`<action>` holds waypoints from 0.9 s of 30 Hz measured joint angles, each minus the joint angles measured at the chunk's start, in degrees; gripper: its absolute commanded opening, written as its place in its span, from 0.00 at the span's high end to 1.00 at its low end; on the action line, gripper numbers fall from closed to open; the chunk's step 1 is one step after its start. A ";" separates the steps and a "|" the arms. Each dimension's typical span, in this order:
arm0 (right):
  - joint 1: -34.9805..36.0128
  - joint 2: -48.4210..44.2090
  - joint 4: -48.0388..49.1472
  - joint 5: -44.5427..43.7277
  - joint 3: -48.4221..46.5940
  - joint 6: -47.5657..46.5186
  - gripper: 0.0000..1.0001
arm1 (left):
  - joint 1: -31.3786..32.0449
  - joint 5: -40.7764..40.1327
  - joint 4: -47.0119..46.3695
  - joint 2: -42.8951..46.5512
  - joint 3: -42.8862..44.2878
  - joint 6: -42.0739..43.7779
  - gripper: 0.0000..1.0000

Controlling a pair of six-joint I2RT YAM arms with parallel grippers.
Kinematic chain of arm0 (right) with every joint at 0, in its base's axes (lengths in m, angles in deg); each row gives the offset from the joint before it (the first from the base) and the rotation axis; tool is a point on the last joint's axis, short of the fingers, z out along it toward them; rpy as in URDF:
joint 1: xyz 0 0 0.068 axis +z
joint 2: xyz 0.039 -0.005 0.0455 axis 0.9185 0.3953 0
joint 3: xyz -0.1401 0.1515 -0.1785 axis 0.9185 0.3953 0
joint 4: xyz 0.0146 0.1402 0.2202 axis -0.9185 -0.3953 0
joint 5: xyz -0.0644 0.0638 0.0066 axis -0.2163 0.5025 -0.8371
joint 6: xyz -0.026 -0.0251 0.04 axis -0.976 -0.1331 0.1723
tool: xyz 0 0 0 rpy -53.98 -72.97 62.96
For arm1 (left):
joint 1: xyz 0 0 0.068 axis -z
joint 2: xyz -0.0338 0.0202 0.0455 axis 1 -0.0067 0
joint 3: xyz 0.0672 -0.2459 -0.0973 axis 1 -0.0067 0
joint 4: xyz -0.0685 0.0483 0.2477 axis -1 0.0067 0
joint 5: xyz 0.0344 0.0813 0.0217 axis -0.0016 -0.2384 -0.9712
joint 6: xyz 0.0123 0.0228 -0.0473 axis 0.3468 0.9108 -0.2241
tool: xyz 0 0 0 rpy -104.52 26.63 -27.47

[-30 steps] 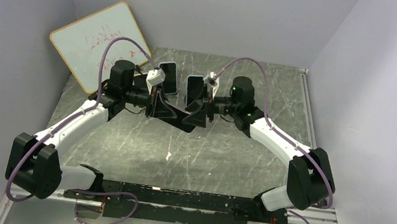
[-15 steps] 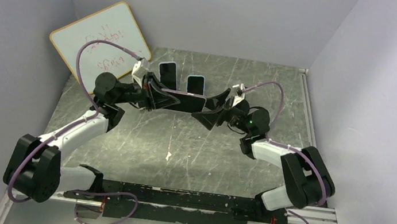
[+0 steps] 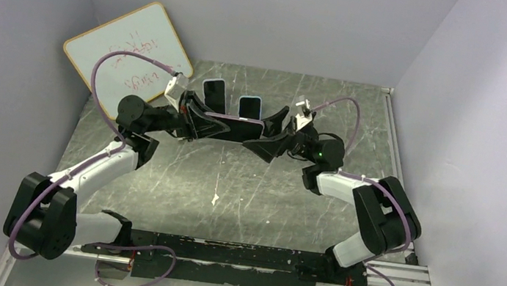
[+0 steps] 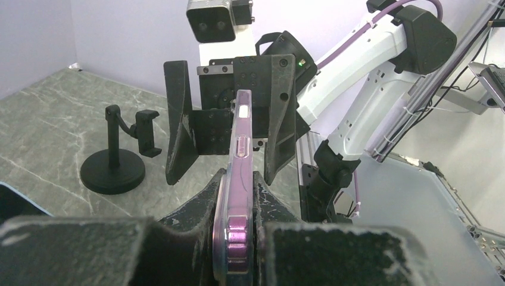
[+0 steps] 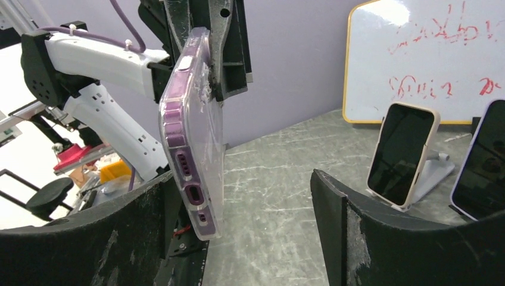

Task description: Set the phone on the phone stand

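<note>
A purple phone in a clear case [image 3: 236, 128] is held level above the table, clamped edge-on in my left gripper [image 3: 217, 127], as the left wrist view [image 4: 241, 179] shows. My right gripper [image 3: 271, 133] faces it, open, with the phone's free end [image 5: 193, 143] between its fingers [image 5: 381, 238], close to the left one, not clamped. My right gripper shows behind the phone. A black phone stand [image 4: 116, 161] with an empty clamp stands on the table; it is hidden in the top view.
Two other phones lean on stands at the back [image 3: 214, 95] [image 3: 249, 105], also seen from the right wrist [image 5: 402, 152] [image 5: 482, 167]. A whiteboard [image 3: 129, 53] leans in the back left corner. Walls close in on three sides.
Both wrists have swung up from the table. The phone has gone from low and tilted to level between the grippers. The right arm has folded back and its fingers now straddle the phone's end.
</note>
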 measured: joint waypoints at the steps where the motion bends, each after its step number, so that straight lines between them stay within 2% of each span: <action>1: 0.13 0.26 0.04 0.24 -0.33 0.28 0.19 | -0.02 0.02 -0.04 -0.02 -0.02 -0.04 0.95; 5: 0.81 1.55 -0.02 0.72 -1.57 0.74 0.24 | 0.09 0.02 -0.09 -0.46 -0.07 -0.07 0.95; 8: 1.53 2.32 -0.31 0.94 -2.58 0.72 0.46 | 0.09 0.00 -0.11 -1.18 -0.07 -0.07 0.95; 10: 2.14 2.78 -0.55 1.07 -3.32 0.85 0.64 | 0.11 0.00 -0.11 -1.64 -0.13 -0.07 0.95; 12: 2.62 3.19 -0.79 1.16 -4.11 0.96 0.93 | 0.20 -0.02 -0.09 -1.90 -0.26 -0.04 0.95; 13: 2.86 3.37 -0.76 1.70 -4.37 1.53 1.00 | 0.17 -0.46 0.02 -1.95 -0.37 0.42 0.95; 14: 3.13 3.39 -0.81 2.10 -4.59 1.31 1.00 | 0.07 -1.11 0.57 -1.95 -0.46 0.76 0.91; 17: 3.08 3.34 -1.73 3.06 -4.81 0.11 1.00 | -0.04 -1.62 2.89 -1.70 -0.39 1.05 0.55; 19: 2.69 2.84 -4.31 2.51 -4.72 -0.72 1.00 | -0.02 -2.27 6.25 -1.46 0.26 3.85 0.38; 21: 1.03 1.25 -7.91 1.36 -3.50 -1.53 1.00 | 0.22 -3.45 10.12 -1.16 1.36 6.54 0.32; 24: -4.61 -4.42 -10.95 -0.26 1.20 -2.05 1.00 | 1.05 -8.15 16.00 -0.59 3.02 10.82 0.30; 27: -12.94 -12.61 -14.67 -5.81 5.75 -2.86 1.00 | 4.37 -15.74 20.44 -0.52 5.05 16.28 0.30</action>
